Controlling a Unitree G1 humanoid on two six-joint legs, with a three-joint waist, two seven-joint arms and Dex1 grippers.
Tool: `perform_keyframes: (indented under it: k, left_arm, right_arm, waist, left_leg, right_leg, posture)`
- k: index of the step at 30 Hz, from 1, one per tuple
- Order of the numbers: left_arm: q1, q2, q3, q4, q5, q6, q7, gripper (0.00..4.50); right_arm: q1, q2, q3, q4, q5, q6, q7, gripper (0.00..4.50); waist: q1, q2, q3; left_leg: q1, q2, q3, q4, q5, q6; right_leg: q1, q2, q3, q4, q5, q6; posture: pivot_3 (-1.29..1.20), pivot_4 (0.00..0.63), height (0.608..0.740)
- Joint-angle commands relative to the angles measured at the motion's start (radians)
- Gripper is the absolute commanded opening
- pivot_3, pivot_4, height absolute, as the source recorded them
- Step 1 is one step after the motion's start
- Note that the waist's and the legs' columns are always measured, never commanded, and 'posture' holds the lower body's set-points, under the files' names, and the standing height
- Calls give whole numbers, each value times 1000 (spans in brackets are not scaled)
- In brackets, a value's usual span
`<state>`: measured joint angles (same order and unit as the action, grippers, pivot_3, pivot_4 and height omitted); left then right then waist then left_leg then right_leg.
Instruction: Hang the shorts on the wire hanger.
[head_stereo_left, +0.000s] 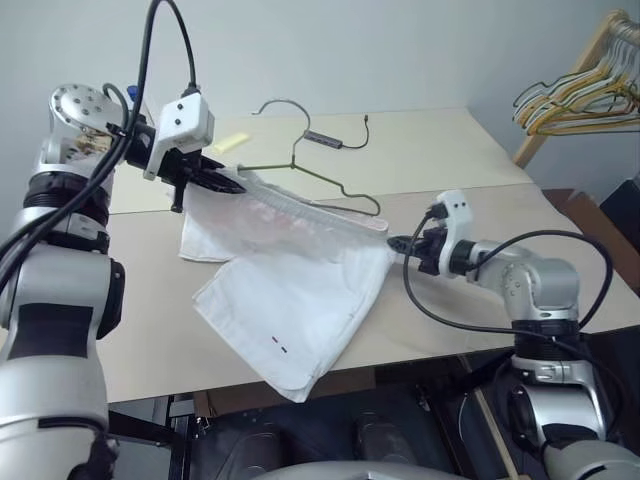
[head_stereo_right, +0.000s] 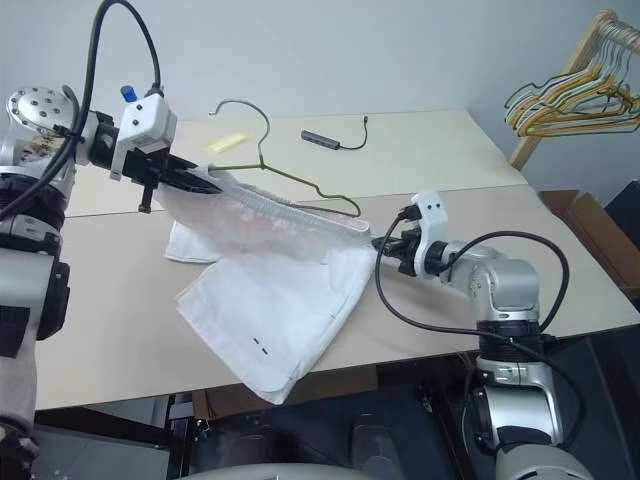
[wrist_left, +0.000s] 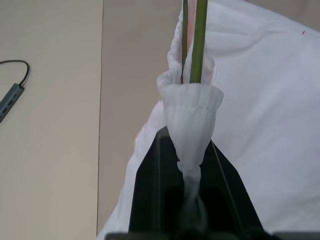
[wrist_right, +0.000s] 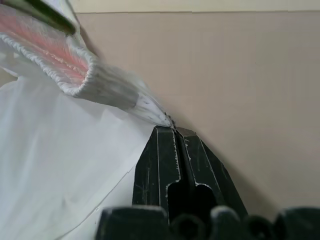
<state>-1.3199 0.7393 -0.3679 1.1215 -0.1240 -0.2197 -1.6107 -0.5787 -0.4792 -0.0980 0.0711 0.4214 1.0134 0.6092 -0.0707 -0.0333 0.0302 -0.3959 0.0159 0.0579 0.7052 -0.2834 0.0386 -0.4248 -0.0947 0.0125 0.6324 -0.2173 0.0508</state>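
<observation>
1. The left gripper (wrist_left: 192, 165) is clamped on one end of the gathered waistband of the shorts (head_stereo_left: 300, 290), with the green wire of the hanger (head_stereo_left: 330, 180) running in past the bunched cloth. That grip is narrow; if the arm pulls further away from the other one, the elastic could slide out of the fingers.

2. The right gripper (wrist_right: 175, 132) is closed down to its tips on the opposite end of the waistband. It seems to hold only the very corner of the cloth, though the wrist view is too close to be sure. A light tug could free that corner and drop that side onto the table (head_stereo_left: 440, 150).

3. The waistband is stretched between the two grippers above the table, with the legs lying on it and one hem draped over the near edge. The cloth's weight pulls against both grips and could drag the cloth off.

4. The hanger lies partly inside the waistband at the left end, with its hook and far shoulder raised behind the band. If the waistband is stretched unevenly, the wire could tip and slide out sideways rather than seat inside.

5. A small grey hub with a cable (head_stereo_left: 325, 138) lies well behind; a swinging hook could catch it.
</observation>
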Motion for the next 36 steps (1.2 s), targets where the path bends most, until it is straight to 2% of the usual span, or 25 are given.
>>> perform_keyframes:
  k: [1, 5, 8, 10, 15, 19, 24, 29, 36]
  left_arm:
    - [-6, 36, -5, -24, -39, -14, -4, 0]
    - [-21, 13, 41, -4, -42, 1, -4, 0]
    - [-25, 22, 8, -18, -50, 8, -4, 0]
    - [-25, 31, -15, -6, -3, -25, -4, 0]
    - [-34, 12, 17, 30, 107, -75, 35, 0]
    - [-42, -26, 64, 35, 116, -60, 62, 0]
    - [-34, -60, 96, 10, 138, -76, 73, 0]
    - [-33, -76, 112, 0, 157, -76, 68, 0]
    - [-19, -70, 110, 8, 224, -98, 140, 0]
  right_arm:
    - [-25, -60, -45, 19, -5, -26, 4, 35]
    - [-37, -82, -14, 46, -14, -33, 18, 35]
    - [-41, -82, 5, 61, -24, -53, 20, 35]
    - [-48, -85, 7, 66, -27, -65, 19, 35]
    - [-67, -134, 28, 34, -34, -89, 46, 35]
    - [-111, -209, 132, -121, -60, -65, 83, 35]
    - [-240, -272, 273, -316, -102, -25, 105, 35]
    - [-353, -313, 364, -365, -162, -15, 131, 35]
    - [-423, -359, 408, -356, -185, 0, 197, 35]
  waist:
    - [-1, 0, 0]
    - [-3, 0, 0]
    - [-4, 0, 0]
    - [-4, 0, 0]
    - [-3, 0, 0]
    - [-1, 0, 0]
    - [-6, 0, 0]
    - [-9, 0, 0]
    - [-9, 0, 0]
  left_leg:
    - [0, 0, 0, 0, 0, 0]
    - [0, 0, 0, 0, 0, 0]
    - [0, 0, 0, 0, 0, 0]
    - [0, 0, 0, 0, 0, 0]
    - [0, 0, 1, 0, 0, 0]
    - [-1, 0, 0, 0, 0, 0]
    - [-2, 1, 0, 1, 0, 1]
    - [-2, 1, 1, 1, 0, 1]
    - [-5, 0, 1, 5, -2, 3]
  right_leg:
    - [0, 0, 0, 0, 0, 0]
    - [0, 0, 0, 0, 0, 0]
    - [0, 0, 0, 0, 0, 0]
    - [0, 0, 0, 0, 0, 0]
    - [0, 0, 0, -1, 0, 0]
    - [-1, 0, 0, 0, 0, 0]
    - [-3, 0, 0, 0, 0, 0]
    - [-3, 0, 0, 0, 0, 0]
    - [-3, 0, -1, 0, 0, 1]
  posture:
    - [-73, 0, 740]
    - [-78, 0, 740]
    - [-77, 0, 740]
    - [-75, 0, 740]
    - [-74, 0, 740]
    - [-83, 0, 740]
    - [-98, 0, 740]
    - [-101, 0, 740]
    - [-95, 0, 740]
